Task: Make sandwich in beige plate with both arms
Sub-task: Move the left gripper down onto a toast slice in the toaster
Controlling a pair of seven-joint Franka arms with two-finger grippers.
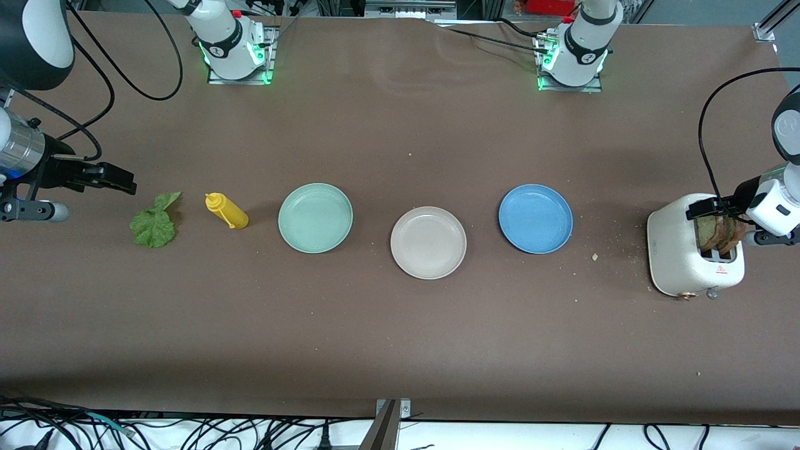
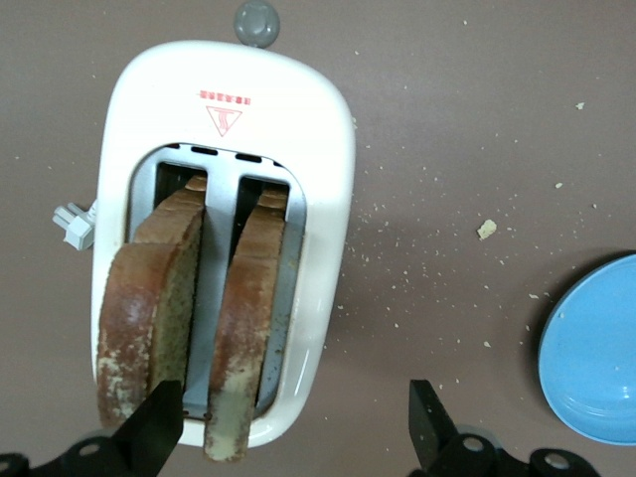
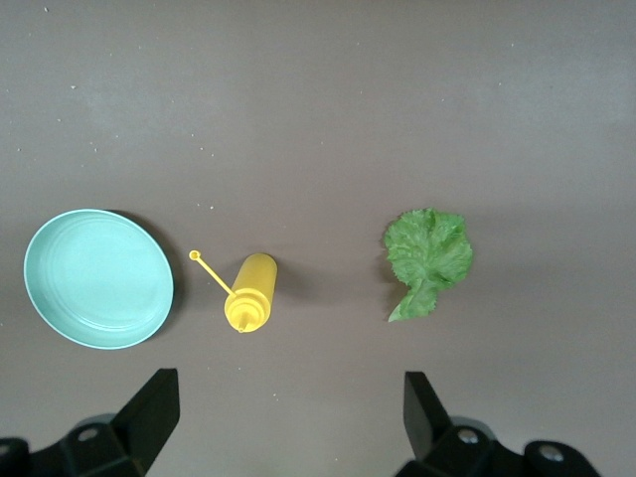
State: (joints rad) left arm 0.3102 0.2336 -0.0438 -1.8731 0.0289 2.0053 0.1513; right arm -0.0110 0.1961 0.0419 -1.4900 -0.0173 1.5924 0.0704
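Front view first: 3 plates sit in a row across the middle of the brown table (image 1: 400, 350). The beige plate (image 1: 429, 242) is the middle one, bare, and a bit nearer the camera than the other 2. The mint-green plate (image 1: 315, 217) is at about its 10 o'clock, toward the right arm's end, and the blue plate (image 1: 535, 218) at about its 2 o'clock, toward the left arm's end. Past the mint-green plate at its 9 o'clock lies a yellow squeeze bottle (image 1: 227, 211) on its side, then a lettuce leaf (image 1: 154, 224). The right gripper (image 1: 115, 179) hovers high over the table beside the leaf with its fingers spread and nothing in them. At the left arm's end stands a white toaster (image 1: 681, 262) with 2 toast slices (image 1: 724, 232) sticking out of the slots, and the left gripper (image 1: 719, 209) is right over them.

Left wrist view: the toaster (image 2: 318, 149) is straight below, both toast slices (image 2: 149, 308) upright, 1 per slot. The left gripper (image 2: 293, 427) is wide apart, 1 fingertip over the toaster's edge beside a slice, pinching nothing. Crumbs are scattered on the table, and the blue plate's (image 2: 596, 358) edge peeks in.

Right wrist view: the right gripper (image 3: 288, 417) is spread wide over bare table, with the lettuce leaf (image 3: 427, 256), squeeze bottle (image 3: 250, 291) and mint-green plate (image 3: 97, 278) all below it.
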